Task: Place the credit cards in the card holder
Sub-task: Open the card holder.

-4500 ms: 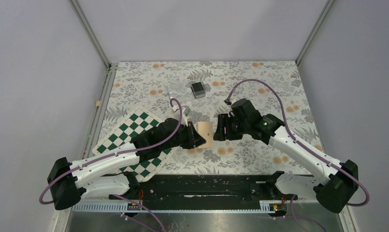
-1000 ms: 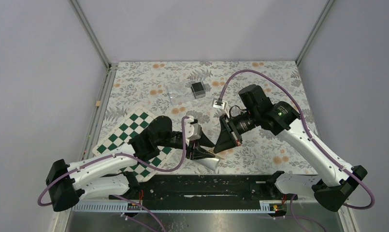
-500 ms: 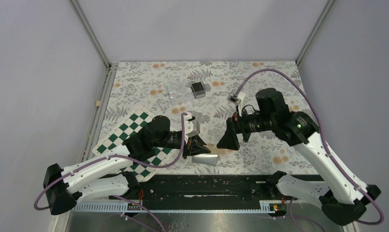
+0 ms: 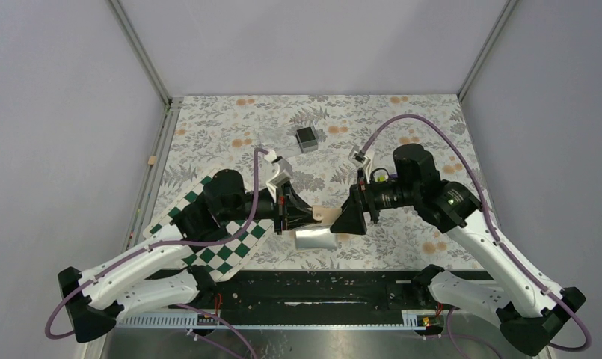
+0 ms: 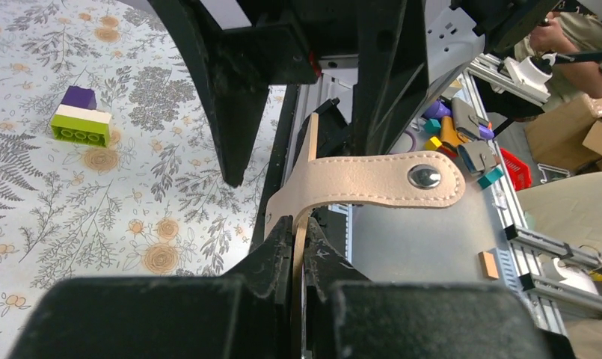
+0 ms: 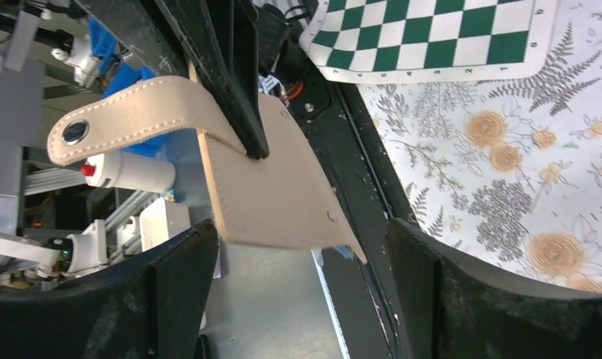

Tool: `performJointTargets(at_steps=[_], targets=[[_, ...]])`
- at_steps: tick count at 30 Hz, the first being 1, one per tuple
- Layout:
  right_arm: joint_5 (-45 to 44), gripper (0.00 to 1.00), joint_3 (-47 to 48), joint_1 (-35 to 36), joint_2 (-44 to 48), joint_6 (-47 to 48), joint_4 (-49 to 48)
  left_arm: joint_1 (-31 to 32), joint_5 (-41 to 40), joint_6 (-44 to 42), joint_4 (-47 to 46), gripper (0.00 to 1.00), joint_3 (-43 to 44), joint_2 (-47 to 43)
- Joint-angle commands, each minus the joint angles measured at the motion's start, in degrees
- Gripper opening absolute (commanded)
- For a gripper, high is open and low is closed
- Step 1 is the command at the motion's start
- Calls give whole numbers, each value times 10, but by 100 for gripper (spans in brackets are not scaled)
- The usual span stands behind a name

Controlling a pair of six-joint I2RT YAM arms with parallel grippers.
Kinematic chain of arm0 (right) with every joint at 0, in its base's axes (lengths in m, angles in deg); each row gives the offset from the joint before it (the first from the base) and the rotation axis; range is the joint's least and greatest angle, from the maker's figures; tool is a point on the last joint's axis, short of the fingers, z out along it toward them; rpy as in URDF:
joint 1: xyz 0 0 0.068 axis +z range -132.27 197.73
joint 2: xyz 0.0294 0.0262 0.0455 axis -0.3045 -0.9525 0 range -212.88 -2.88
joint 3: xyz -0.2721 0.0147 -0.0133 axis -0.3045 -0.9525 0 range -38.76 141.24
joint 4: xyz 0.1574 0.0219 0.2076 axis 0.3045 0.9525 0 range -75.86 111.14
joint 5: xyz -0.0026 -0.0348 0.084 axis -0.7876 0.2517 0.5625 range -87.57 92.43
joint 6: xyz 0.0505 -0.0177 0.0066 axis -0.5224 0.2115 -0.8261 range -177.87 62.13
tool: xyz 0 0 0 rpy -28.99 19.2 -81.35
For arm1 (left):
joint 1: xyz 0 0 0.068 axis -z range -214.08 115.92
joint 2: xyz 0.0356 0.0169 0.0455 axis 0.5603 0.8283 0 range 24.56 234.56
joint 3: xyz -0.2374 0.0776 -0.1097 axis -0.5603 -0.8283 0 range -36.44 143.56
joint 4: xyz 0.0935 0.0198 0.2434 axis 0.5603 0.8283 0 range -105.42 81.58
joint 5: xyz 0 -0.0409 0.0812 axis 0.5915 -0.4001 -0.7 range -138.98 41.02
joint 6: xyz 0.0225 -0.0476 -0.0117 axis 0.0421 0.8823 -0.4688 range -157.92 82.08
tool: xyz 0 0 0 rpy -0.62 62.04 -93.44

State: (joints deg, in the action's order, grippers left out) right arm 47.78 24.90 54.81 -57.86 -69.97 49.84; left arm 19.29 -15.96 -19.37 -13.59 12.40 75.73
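Observation:
The tan card holder (image 4: 321, 215) is held off the table, edge-on between my left gripper's (image 4: 295, 212) shut fingers (image 5: 271, 250). Its clasp strap (image 5: 387, 179) with a metal snap curls out to the right. A pale grey-blue flap (image 4: 316, 239) hangs below it. My right gripper (image 4: 352, 218) is open and faces the holder. In the right wrist view the holder's tan face (image 6: 275, 191) sits just ahead of my right gripper's (image 6: 301, 232) spread fingers (image 6: 170, 299), not touching them. A small dark grey square thing (image 4: 306, 138), possibly the credit cards, lies at the back.
The green-and-white chequered board (image 4: 208, 224) lies under the left arm, also in the right wrist view (image 6: 447, 37). A purple, white and yellow-green block (image 5: 79, 120) lies on the floral cloth. The black front rail (image 4: 320, 288) runs along the near table edge.
My left gripper has lifted the card holder higher. My right gripper has lined up facing it, still open.

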Motion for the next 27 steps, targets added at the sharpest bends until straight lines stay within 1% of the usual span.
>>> performJointTargets(at_steps=[1, 3, 4, 6, 7, 9, 10, 12, 13, 14, 15, 17, 18, 22, 27], targets=[[61, 83, -10, -2, -15, -56, -112, -7, 17, 50, -9, 0, 41, 12], [86, 71, -17, -2, -27, -79, -145, -8, 12, 55, -12, 0, 42, 15], [92, 63, -19, -2, -31, -88, -157, -8, 9, 58, -15, 0, 41, 15], [98, 50, -23, -2, -38, -102, -175, -8, 5, 62, -28, 0, 35, 13], [101, 39, -28, -2, -39, -109, -186, -8, 1, 63, -29, 0, 35, 14], [107, 9, -34, -2, -43, -125, -204, -9, -4, 62, -23, 1, 36, 14], [108, 0, -35, -2, -46, -128, -205, -11, -13, 63, -20, 12, 36, 13], [104, 0, -39, -2, -46, -130, -201, -19, -32, 63, 7, 46, 37, 9], [91, 0, -42, -2, -45, -129, -193, -24, -48, 63, 23, 59, 37, 5], [71, 0, -43, -2, -42, -128, -188, -26, -72, 61, 38, 66, 37, -4], [60, 0, -47, -3, -38, -128, -185, -29, -98, 58, 63, 71, 34, -11], [34, 0, -55, -9, -29, -134, -182, -31, -167, 57, 107, 78, 27, -31], [26, 0, -59, -13, -25, -138, -182, -32, -187, 58, 121, 80, 18, -42], [21, 0, -75, -35, -13, -150, -182, -38, -213, 74, 147, 83, -31, -86], [45, 0, -82, -50, -10, -160, -185, -39, -215, 103, 142, 82, -94, -120]])
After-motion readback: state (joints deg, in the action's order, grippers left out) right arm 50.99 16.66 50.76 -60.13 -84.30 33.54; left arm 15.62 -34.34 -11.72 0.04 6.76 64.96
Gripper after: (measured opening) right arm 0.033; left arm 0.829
